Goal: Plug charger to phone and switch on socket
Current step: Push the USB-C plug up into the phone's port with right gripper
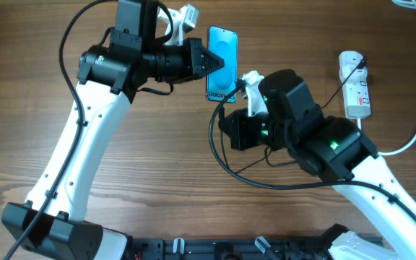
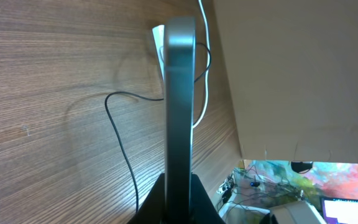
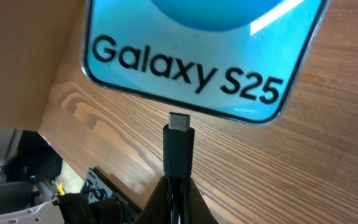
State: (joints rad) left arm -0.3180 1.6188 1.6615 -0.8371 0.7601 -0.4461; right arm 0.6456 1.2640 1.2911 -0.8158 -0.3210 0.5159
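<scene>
Left arm (image 1: 85, 144) stretches far, bending right, left gripper (image 1: 217, 61) clamped on the phone (image 1: 226, 43); right arm (image 1: 381, 180) reaches leftward, right gripper (image 3: 178, 193) pinching the charger (image 3: 179, 146).

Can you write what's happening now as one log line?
left gripper: shut on phone | right gripper: shut on charger | tip: at phone edge, not in | socket: untouched

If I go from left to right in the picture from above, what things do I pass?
You pass the left arm → phone → socket → white cable.
</scene>
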